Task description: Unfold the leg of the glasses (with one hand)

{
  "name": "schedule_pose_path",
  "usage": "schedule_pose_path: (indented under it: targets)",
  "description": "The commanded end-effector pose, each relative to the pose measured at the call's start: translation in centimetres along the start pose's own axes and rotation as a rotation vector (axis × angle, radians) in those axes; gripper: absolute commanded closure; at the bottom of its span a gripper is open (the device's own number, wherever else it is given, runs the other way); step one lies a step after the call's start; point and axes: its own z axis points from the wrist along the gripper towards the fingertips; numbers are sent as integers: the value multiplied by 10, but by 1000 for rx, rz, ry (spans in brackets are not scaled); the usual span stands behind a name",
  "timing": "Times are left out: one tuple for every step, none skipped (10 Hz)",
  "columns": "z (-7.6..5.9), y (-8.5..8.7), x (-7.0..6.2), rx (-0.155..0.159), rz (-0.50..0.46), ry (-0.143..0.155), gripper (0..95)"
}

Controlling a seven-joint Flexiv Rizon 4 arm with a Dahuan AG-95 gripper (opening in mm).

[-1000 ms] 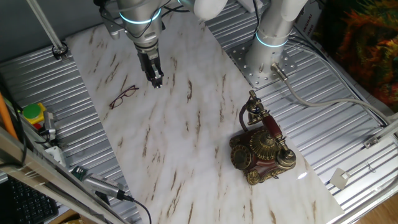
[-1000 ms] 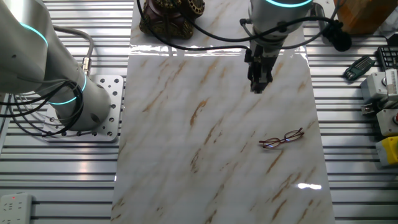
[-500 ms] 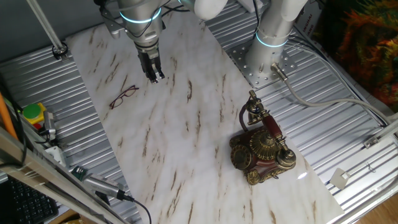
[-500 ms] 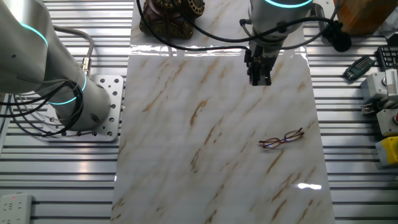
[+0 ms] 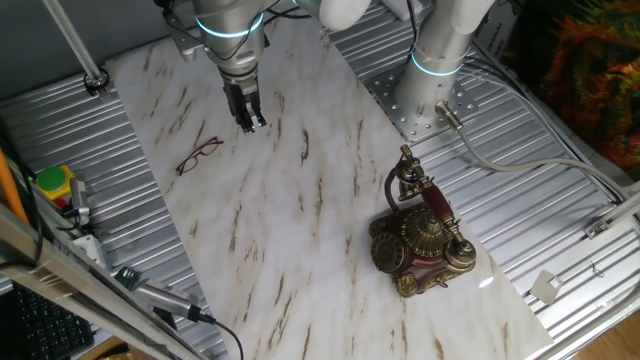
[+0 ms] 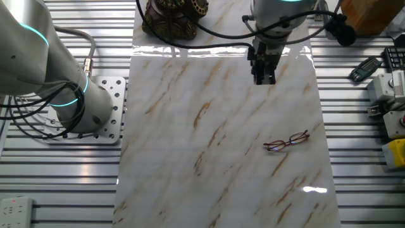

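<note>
The glasses (image 5: 198, 156) are thin dark reddish-brown wire spectacles lying flat on the marble board, legs folded; in the other fixed view they (image 6: 286, 141) lie near the board's right side. My black two-finger gripper (image 5: 251, 125) hangs above the board, up and to the right of the glasses, well apart from them. In the other fixed view the gripper (image 6: 264, 79) is above the board, far beyond the glasses. Its fingers are apart and hold nothing.
An ornate antique telephone (image 5: 420, 237) stands at the near right of the marble board (image 5: 300, 220), and shows at the top edge of the other fixed view (image 6: 174, 16). A second arm's base (image 5: 435, 70) is mounted on the ribbed metal table. Tools and a yellow-red button box (image 5: 52, 185) lie left.
The gripper has hardly moved over the last second. The glasses have not moved.
</note>
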Motion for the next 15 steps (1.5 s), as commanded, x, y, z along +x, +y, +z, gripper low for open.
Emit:
schedule_pose_path:
  targets:
    - [-1,0,0,-2,11,3,950]
    - [-1,0,0,-6,5,4,950]
    - [-1,0,0,-6,0,13,950]
    - [-1,0,0,-7,-13,23,950]
    - [-1,0,-1,-8,-28,28,950]
    - [-1,0,-1,-10,-44,27,950]
    - [-1,0,-1,-14,-56,26,950]
    - [-1,0,-1,-14,-68,27,950]
    - [-1,0,-1,-14,-73,29,950]
    - [-1,0,-1,-15,-91,32,950]
    - [-2,0,-1,-17,-96,37,950]
    - [-2,0,-1,-19,-106,49,950]
    - [-2,0,-1,-19,-119,56,950]
    - [-1,0,-1,-16,-160,77,950]
    - [13,-6,-9,-12,-214,75,950]
